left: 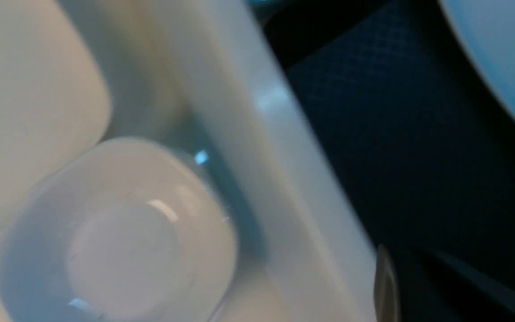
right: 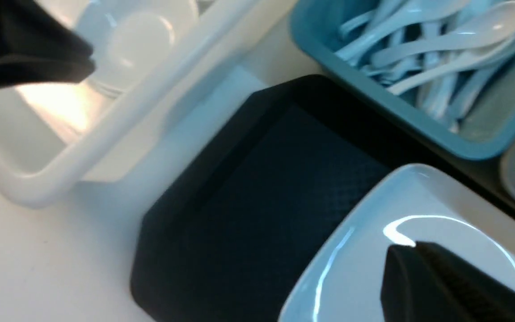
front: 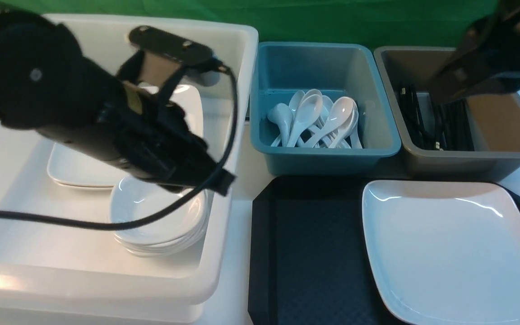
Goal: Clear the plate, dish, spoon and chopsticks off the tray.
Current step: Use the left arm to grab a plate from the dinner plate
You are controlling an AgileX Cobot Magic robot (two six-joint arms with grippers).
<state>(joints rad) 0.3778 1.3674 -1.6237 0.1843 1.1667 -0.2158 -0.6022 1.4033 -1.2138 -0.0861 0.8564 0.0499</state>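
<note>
The tray (front: 309, 253) lies in front of me, with the plate (front: 454, 248) flat on its right half; nothing else shows on its bare part. The white tub (front: 242, 135) beside it holds stacked small dishes (front: 160, 216) under my left gripper (front: 212, 178), which is closed and empty. My right gripper (right: 414, 273), raised on the right, is closed too, holding nothing. I judge the glossy rim could slip from a pinch, tipping the plate against the tub wall. The plate's near edge is cut off, and my left arm hides part of the tub.
</note>
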